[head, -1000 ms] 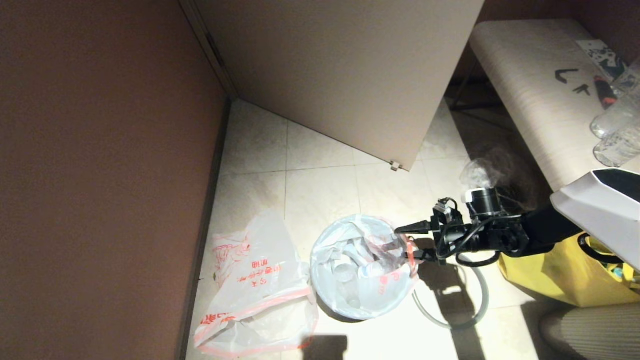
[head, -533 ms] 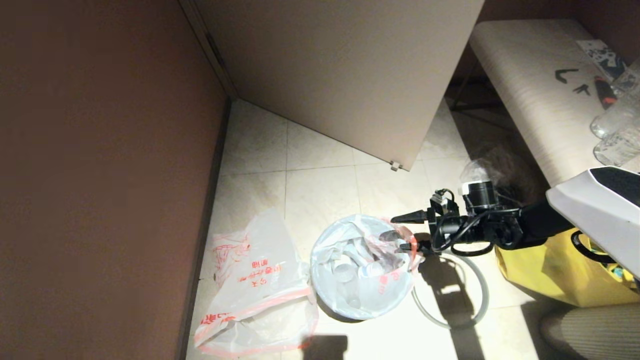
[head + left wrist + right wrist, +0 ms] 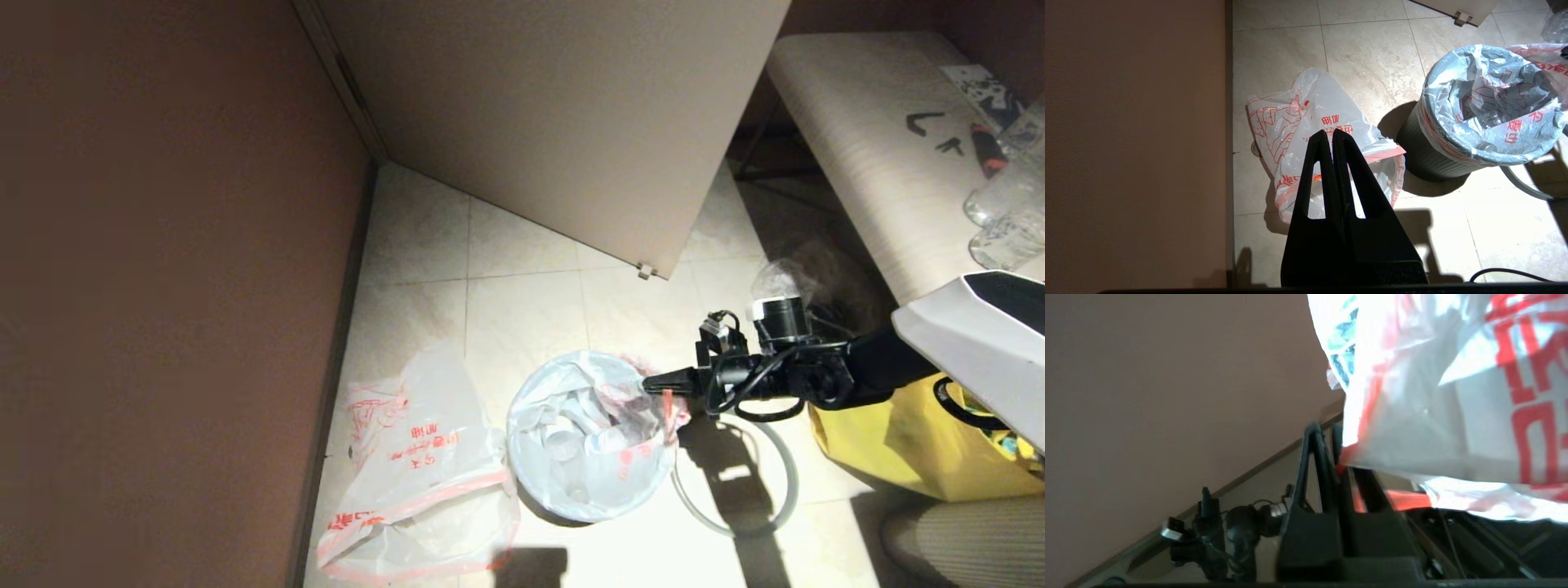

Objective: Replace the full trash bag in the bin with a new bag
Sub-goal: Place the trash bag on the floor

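The right tool [image 3: 653, 382] is clamped on the red-orange hem of the full bag [image 3: 584, 433], which sits in the bin [image 3: 1423, 161] on the tiled floor, its film folded over the bin's mouth and bottles and cups showing through. The right wrist view shows the hem pinched between the closed fingers. The grey hoop [image 3: 755, 490] lies on the floor just beside the bin, and the new bag [image 3: 416, 482] lies slack on the bin's other side, near the wall. The left tool [image 3: 1332, 134] hangs closed and empty above the new bag. The risks from here: a one-sided pull on thin film could tear the hem or slip it from the pinch; the loaded bag could drag the light bin over or along the floor; bottles could spill from the open mouth.
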Controlling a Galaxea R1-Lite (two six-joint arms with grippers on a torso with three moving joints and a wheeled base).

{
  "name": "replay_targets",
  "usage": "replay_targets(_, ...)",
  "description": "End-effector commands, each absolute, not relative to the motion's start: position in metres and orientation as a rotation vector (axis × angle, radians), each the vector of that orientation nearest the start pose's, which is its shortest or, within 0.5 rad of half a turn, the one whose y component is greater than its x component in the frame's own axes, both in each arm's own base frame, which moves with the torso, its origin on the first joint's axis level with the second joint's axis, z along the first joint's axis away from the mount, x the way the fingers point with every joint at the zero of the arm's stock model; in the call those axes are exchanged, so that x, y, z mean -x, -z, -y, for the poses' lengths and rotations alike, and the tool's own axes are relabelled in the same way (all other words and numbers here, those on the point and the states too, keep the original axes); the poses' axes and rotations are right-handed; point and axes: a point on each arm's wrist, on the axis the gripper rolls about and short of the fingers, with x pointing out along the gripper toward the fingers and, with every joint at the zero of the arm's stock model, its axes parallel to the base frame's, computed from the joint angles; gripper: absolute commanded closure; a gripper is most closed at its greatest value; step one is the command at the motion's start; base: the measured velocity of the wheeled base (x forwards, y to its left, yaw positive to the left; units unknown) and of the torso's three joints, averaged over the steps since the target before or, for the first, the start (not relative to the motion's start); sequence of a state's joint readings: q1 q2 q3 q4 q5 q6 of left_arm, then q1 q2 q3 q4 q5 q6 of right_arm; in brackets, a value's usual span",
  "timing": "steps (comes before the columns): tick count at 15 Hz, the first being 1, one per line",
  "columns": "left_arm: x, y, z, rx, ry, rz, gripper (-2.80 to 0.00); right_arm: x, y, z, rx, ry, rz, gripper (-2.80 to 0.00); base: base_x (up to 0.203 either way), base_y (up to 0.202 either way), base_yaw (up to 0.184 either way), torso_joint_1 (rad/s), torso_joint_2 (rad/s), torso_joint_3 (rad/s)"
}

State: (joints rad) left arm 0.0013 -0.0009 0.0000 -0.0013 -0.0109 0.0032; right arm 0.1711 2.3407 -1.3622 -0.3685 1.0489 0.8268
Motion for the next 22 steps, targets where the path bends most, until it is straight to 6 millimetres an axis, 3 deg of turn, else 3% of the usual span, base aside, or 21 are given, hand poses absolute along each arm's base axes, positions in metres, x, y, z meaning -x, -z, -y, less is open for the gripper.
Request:
replay_targets(1,0.023,-0.075,0.0,-0.003,0.009,0.0,0.0,-0.433,-0.066,-0.094,-0.974,-0.894,-1.051,0.0,0.0,0.0,0.0,0.0,0.0,0.0)
replay_targets(14,0.023,-0.075,0.0,-0.054,0.025,-0.01,0.0,-0.434,-0.058,-0.091,-0.983,-0.882,-1.061,0.0,0.0,0.0,0.0,0.0,0.0,0.0)
replay_targets(16,0.023,-0.099,0.001,-0.146,0.037,0.014,0.0,-0.434,-0.058,-0.091,-0.984,-0.882,-1.062,0.0,0.0,0.0,0.0,0.0,0.0,0.0)
replay_targets(18,0.015,-0.15,0.002,-0.159,0.076,0.014,0.0,-0.434,-0.058,-0.091,-0.984,-0.882,-1.061,0.0,0.0,0.0,0.0,0.0,0.0,0.0)
replay_targets(20,-0.013,-0.189,0.004,-0.185,0.19,-0.057,0.0,-0.434,-0.058,-0.09,-0.984,-0.882,-1.06,0.0,0.0,0.0,0.0,0.0,0.0,0.0)
replay_targets(22,-0.056,-0.209,0.007,-0.207,0.311,-0.182,0.0,-0.434,-0.058,-0.09,-0.985,-0.881,-1.061,0.0,0.0,0.0,0.0,0.0,0.0,0.0)
